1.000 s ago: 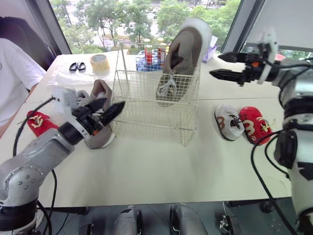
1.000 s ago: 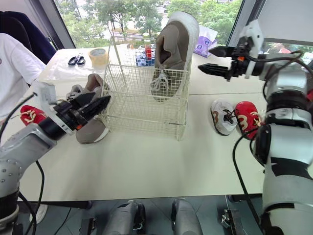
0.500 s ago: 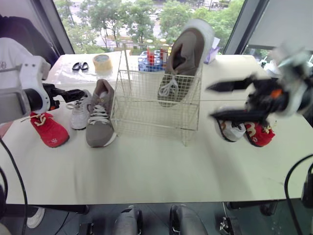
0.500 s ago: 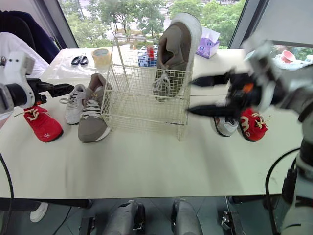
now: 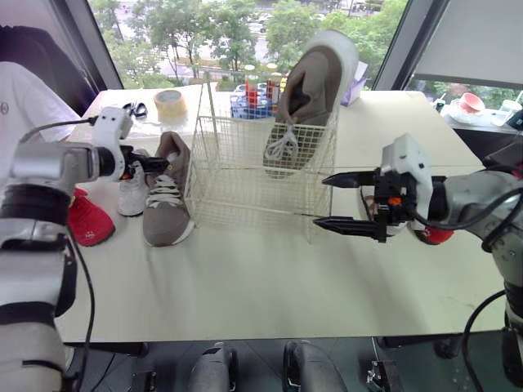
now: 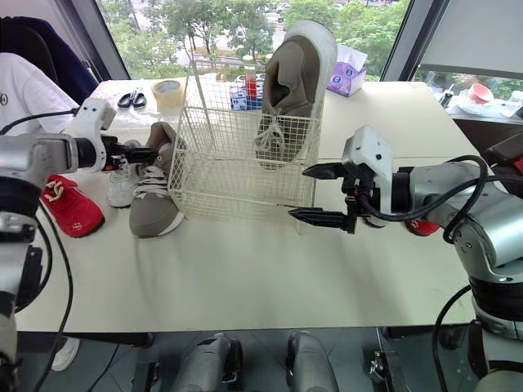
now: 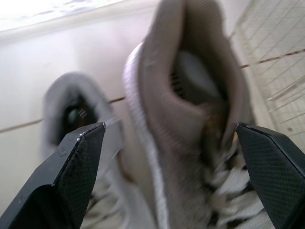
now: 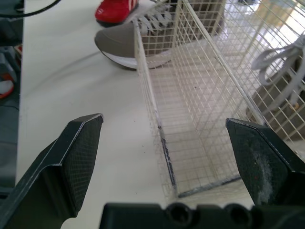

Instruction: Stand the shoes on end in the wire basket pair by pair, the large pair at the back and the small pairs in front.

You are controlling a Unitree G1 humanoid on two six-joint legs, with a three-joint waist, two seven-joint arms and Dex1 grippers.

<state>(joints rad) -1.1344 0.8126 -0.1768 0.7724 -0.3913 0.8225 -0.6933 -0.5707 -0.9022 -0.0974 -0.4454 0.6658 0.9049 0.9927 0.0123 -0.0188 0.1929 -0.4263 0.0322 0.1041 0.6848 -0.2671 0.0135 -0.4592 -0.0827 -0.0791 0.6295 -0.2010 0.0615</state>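
Now that the left claw has swung back, wide open about the heel of the grey shoe lying toward the desk's left edge beside the basket, right claw also wide, that shoe's pickup looks next.

Nothing legible on my screens.
The cans beyond the wire basket, on its far side from my right pincer, are too small for me to read. The same goes for the purple pack further back past that pincer's tips, and for a small mark on the person's white shirt, outboard of my left pincer.
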